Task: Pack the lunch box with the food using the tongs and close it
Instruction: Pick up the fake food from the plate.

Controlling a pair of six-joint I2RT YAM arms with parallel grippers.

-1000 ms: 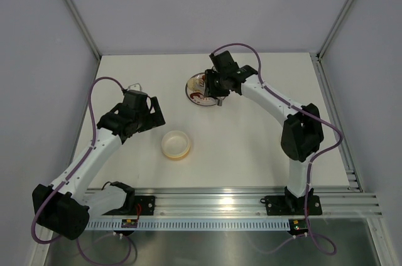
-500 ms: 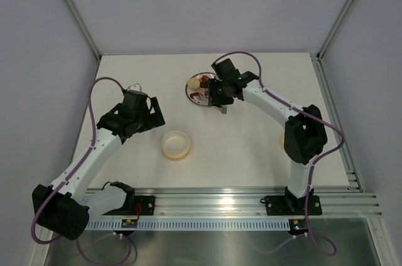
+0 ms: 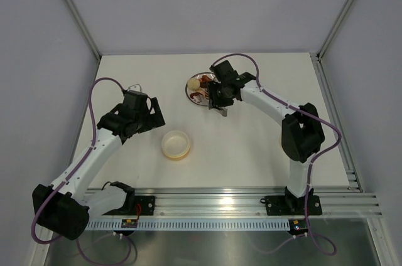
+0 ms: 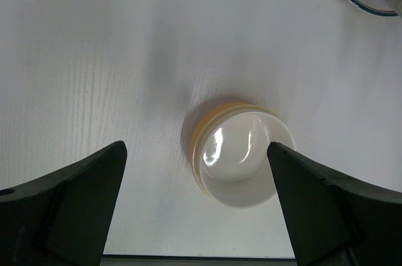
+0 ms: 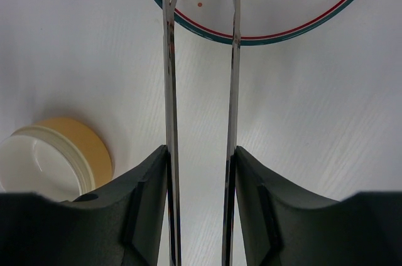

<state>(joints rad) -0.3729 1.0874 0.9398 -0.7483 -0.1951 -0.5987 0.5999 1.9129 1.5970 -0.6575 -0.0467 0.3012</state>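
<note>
White surface (image 3: 251,153), near to far: lunch box (image 3: 176,144) — open-topped, near centre, just ahead of left pincer (image 4: 196,150), which is spread wide above it. Right pincer (image 5: 201,153) — pinching the tongs (image 5: 169,90), arms apart, tips over patterned plate (image 5: 270,31). Food (image 3: 196,81) on plate, far centre.

I find no words or numbers I can read; small red marks on the plate (image 5: 301,4) are illegible.
</note>
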